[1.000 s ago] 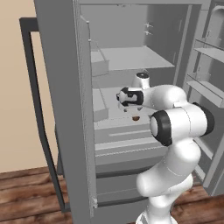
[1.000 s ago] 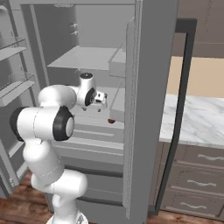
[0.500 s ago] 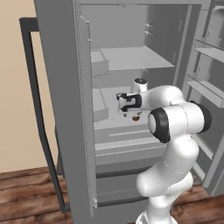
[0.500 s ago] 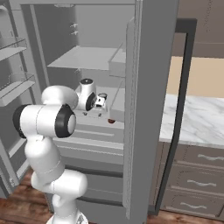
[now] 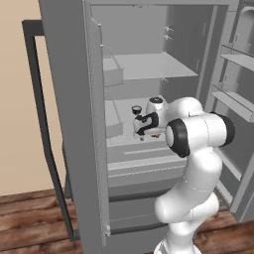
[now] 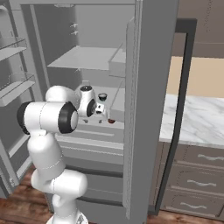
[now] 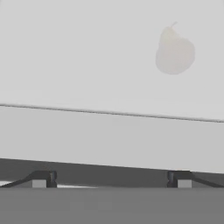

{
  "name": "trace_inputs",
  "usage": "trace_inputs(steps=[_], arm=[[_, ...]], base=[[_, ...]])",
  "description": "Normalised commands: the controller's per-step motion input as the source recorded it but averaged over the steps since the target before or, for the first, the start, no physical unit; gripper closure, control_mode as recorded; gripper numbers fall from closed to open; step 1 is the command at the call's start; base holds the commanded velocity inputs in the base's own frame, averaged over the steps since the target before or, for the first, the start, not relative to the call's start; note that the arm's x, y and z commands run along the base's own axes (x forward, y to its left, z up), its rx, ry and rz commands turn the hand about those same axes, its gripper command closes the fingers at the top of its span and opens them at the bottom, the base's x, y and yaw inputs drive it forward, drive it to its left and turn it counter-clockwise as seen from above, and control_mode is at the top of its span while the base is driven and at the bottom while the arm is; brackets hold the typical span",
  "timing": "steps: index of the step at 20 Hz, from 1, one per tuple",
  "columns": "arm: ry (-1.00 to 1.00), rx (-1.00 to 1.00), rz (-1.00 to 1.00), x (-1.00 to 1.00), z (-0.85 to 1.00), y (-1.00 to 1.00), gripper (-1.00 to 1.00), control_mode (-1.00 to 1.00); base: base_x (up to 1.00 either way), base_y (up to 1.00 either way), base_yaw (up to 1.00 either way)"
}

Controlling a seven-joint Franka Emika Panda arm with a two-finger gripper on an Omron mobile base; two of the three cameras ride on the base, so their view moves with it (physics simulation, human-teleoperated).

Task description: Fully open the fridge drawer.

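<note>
Fridge (image 5: 74, 99) doors open, fridge drawer (image 5: 144, 161) at frame centre looks barely pulled out, pincer (image 5: 140, 124) hovers just above it with fingertips (image 7: 41, 178) spread, gripping nothing; pull remains.

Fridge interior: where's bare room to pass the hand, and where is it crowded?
The upper shelf of the fridge lies bare. The shelf below is crowded at its front edge, where the gripper hangs just above the fridge drawer.

Both base views look forward and down into the open fridge (image 5: 149, 69), from behind-left and behind-right; the hand view sits close above its shelf (image 7: 87, 57)
</note>
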Motion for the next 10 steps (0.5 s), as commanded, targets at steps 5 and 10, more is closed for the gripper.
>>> trace_inputs(steps=[5, 10], arm=[[0.06, -0.06, 0.00, -0.59, -0.51, -0.07, -1.00, -1.00], [0.03, -0.01, 0.00, -0.98, -0.41, -0.14, -1.00, -1.00]], base=[[0.00, 0.00, 0.00], [0.00, 0.00, 0.00]])
